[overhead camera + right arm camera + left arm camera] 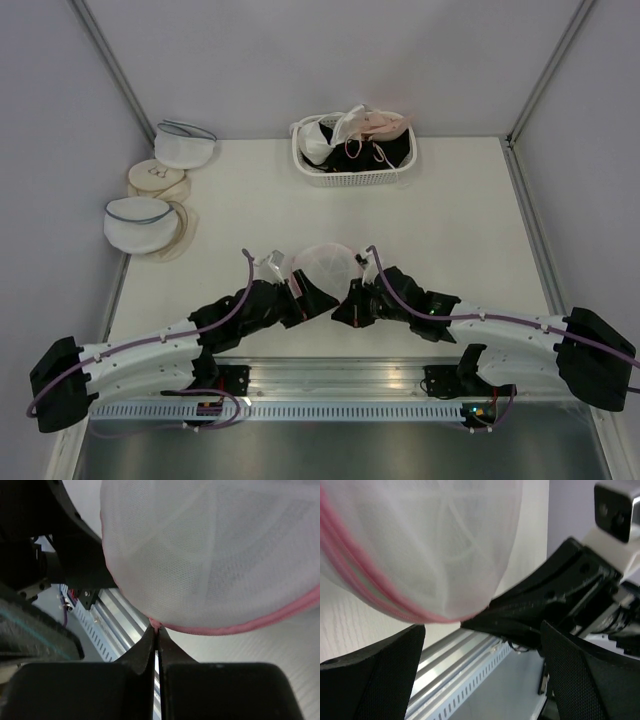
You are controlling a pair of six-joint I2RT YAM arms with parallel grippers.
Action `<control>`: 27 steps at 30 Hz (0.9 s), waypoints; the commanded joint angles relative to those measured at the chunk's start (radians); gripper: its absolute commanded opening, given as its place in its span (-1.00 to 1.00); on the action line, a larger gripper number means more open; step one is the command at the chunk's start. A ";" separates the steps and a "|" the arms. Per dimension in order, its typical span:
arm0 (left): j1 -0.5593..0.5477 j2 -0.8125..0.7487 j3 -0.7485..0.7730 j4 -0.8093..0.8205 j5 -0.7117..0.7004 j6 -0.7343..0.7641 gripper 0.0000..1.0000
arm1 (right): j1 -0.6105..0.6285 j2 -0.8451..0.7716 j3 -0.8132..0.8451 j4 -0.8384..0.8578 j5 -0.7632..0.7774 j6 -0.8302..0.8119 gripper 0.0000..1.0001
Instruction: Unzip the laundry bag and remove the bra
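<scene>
The laundry bag (325, 265), round white mesh with pink zipper trim, lies near the front edge between my two grippers. My right gripper (352, 296) is shut, and in the right wrist view (157, 629) its tips pinch a small pink tab on the bag's trim (240, 626). My left gripper (298, 290) is open at the bag's left side. In the left wrist view (482, 630) the bag (430, 545) sits just beyond the spread fingers. No black bra shows through the mesh. A black bra (362, 152) lies in the basket at the back.
A white basket (352, 178) at the back centre holds white, pale pink and black bras. Two white mesh bags with blue-grey trim (185, 145) (138, 222) and beige pads (158, 180) lie at the far left. The aluminium rail (330, 375) runs along the near edge.
</scene>
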 commanded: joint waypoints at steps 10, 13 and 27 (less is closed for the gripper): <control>-0.005 0.076 0.059 0.009 -0.244 -0.028 0.98 | 0.061 -0.017 0.032 0.061 -0.122 -0.129 -0.99; -0.005 0.130 0.058 0.081 -0.214 -0.012 0.71 | 0.062 -0.004 0.035 0.070 -0.111 -0.137 -0.99; 0.002 0.147 0.095 0.052 -0.281 0.070 -0.96 | 0.061 0.003 0.162 -0.355 0.112 -0.188 -0.99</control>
